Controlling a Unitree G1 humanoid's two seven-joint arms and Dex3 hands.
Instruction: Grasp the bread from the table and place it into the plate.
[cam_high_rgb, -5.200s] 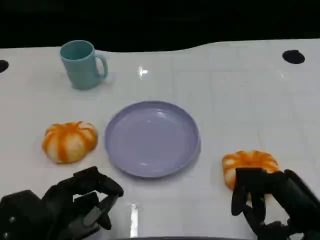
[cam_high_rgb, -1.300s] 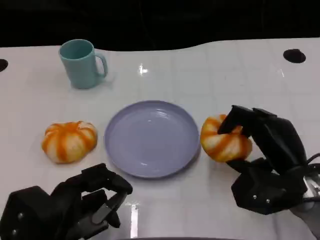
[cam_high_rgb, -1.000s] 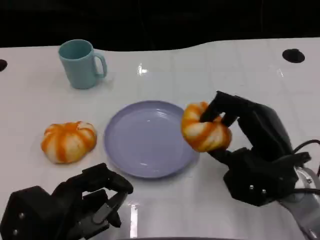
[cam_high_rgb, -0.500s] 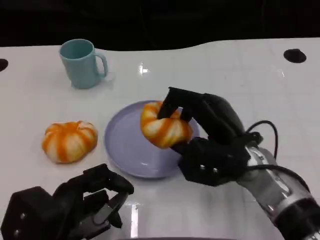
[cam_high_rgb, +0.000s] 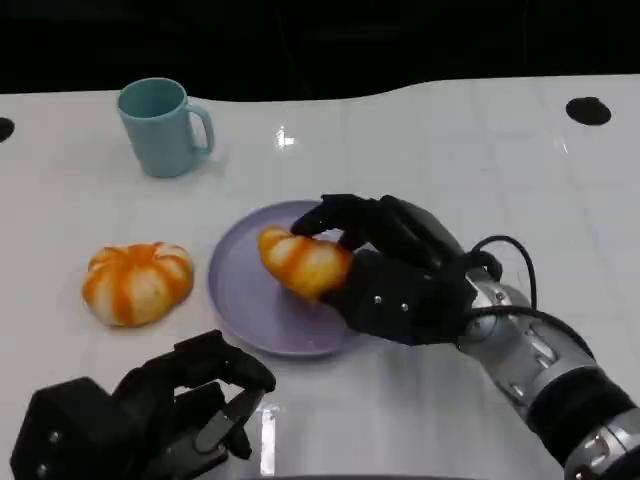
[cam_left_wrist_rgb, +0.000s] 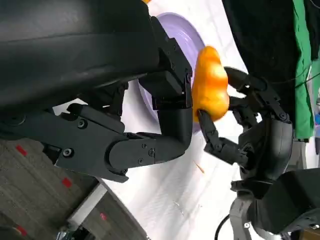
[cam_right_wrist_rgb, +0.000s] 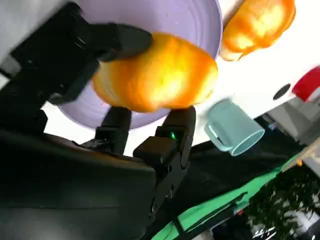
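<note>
— How far along is it?

— Most of the way, I'd say. The right hand (cam_high_rgb: 400, 275) grasps the round orange-and-white striped bread roll (cam_high_rgb: 303, 262) and has it over the middle of the shallow lilac plastic plate (cam_high_rgb: 235, 300), which sits at the centre of the white table (cam_high_rgb: 450, 150). Whether the roll already touches the plate, I can't tell. What's left is setting it down and letting go.

— And the other hand?

— The left hand (cam_high_rgb: 150, 420) rests at the table's near edge, fingers curled in and holding nothing.

— What has changed?

— Five seconds back that roll lay on the table near the right front edge, the fingers just reaching it. Since then it has been lifted and carried leftwards over the plate's rim, dropping lower in the last half second.

— Anything else about?

— A second striped roll (cam_high_rgb: 137, 282) lies left of the plate, and a teal ceramic mug (cam_high_rgb: 162, 127) stands toward the far left corner; neither has moved.
</note>
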